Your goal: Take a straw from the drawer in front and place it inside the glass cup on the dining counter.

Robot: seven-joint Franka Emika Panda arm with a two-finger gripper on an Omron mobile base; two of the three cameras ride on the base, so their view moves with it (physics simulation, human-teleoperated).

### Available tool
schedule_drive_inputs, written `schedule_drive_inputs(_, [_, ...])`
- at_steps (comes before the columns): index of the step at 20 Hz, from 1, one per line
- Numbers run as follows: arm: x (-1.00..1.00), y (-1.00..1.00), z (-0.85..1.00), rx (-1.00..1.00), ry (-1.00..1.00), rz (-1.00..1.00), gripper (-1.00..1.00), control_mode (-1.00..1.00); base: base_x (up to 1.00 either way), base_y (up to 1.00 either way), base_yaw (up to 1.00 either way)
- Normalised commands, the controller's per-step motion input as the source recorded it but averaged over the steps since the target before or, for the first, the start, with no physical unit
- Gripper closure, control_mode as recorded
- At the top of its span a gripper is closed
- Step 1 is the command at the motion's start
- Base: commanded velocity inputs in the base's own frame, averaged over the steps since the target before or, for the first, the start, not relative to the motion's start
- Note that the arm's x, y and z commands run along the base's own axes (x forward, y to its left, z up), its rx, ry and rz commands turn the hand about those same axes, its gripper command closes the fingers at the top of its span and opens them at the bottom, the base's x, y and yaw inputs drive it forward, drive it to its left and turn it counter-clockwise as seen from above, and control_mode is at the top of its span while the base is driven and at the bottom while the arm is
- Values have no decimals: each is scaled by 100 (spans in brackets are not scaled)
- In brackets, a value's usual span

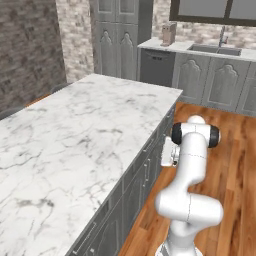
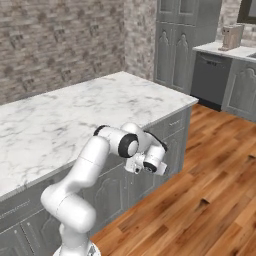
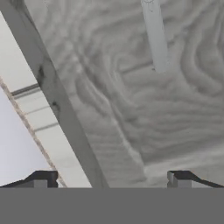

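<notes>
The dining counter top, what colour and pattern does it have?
White marble with grey veins; the dining counter shows best in the left base view.

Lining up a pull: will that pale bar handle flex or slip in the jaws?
The handle looks a smooth, round, rigid bar, so probably no flex but some slip. The grey front behind it looks solid, likely moving as one piece.

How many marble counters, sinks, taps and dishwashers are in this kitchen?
Marble counter: 2
Sink: 1
Tap: 1
Dishwasher: 1
Total: 5
</notes>
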Motion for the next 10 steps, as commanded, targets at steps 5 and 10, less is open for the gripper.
schedule_drive_inputs(5, [48, 26, -19, 0, 0, -16, -100, -100, 0, 0, 0])
schedule_drive_inputs(10, [53, 16, -35, -1, 0, -17, -100, -100, 0, 0, 0])
